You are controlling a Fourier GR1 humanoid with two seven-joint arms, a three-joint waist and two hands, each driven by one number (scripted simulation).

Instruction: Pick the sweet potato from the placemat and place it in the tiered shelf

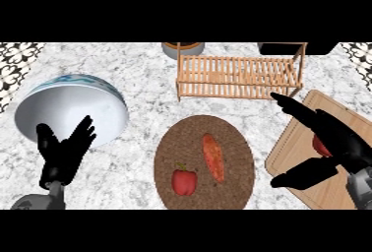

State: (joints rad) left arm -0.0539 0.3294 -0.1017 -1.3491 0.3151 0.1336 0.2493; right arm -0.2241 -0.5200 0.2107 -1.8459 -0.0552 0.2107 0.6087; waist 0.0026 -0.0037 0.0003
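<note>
An orange sweet potato [213, 157] lies lengthwise on the round brown placemat [225, 133], right of its middle. A red bell pepper [184, 181] sits on the same mat, lower left of the sweet potato. The wooden slatted tiered shelf [238, 76] stands at the back, beyond the mat. My right hand [335, 140] hovers open over the cutting board, to the right of the mat, fingers pointing toward the shelf's right end and thumb spread low. My left hand [64, 150] rests open at the lower left, fingers up.
A large white and blue bowl [69, 106] sits at the left, behind my left hand. A wooden cutting board [298, 147] lies at the right with a red object [320, 146] mostly hidden under my right hand. A round pot [182, 47] and a dark box [294, 48] stand at the back edge.
</note>
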